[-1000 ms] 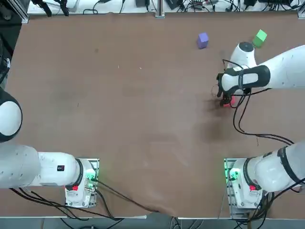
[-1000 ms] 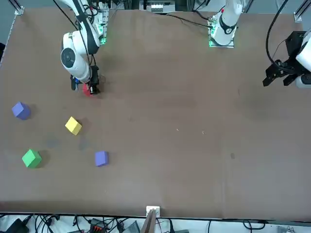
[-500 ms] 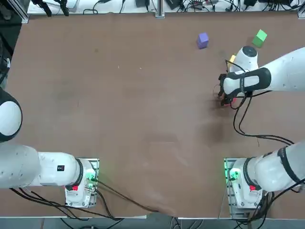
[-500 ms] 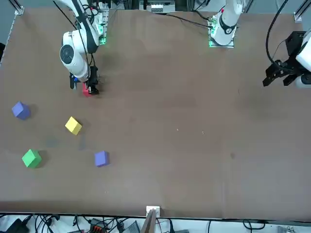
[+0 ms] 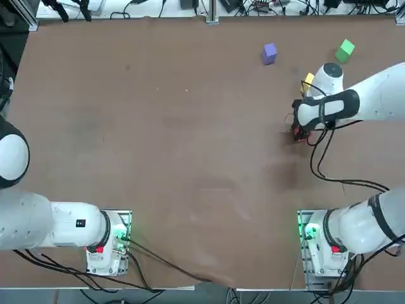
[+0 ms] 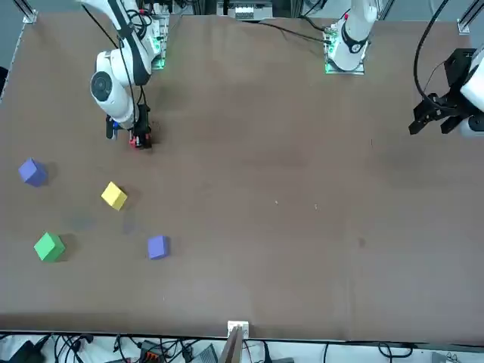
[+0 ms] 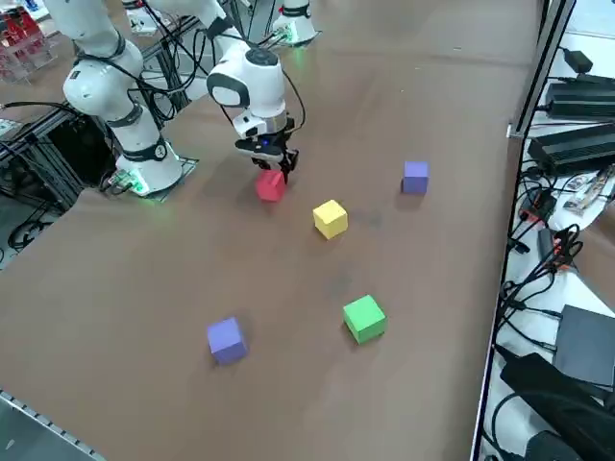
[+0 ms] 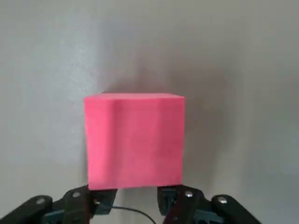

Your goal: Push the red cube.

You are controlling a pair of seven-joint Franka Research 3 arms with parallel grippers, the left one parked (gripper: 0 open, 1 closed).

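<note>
The red cube [image 7: 270,185] lies on the brown table, right of centre in the top view [image 5: 298,132] and at the left in the front view [image 6: 137,141]. My right gripper [image 7: 277,163] is down at table height right behind it, on the side facing the robot's base. In the wrist view the red cube [image 8: 134,140] fills the middle and the fingertips [image 8: 93,199] sit at its near face. The gripper [image 8: 136,198] is open by a gap narrower than the cube, with nothing between the fingers.
A yellow cube [image 7: 330,218] lies a short way beyond the red one. A green cube [image 7: 364,318] and a purple cube [image 7: 226,339] sit farther out. Another purple cube [image 7: 415,177] is near the table's far edge. The right arm's cable [image 5: 316,161] loops over the table.
The wrist has shifted slightly over the red cube, uncovering the yellow cube in the top view. The red cube has moved only a little.
</note>
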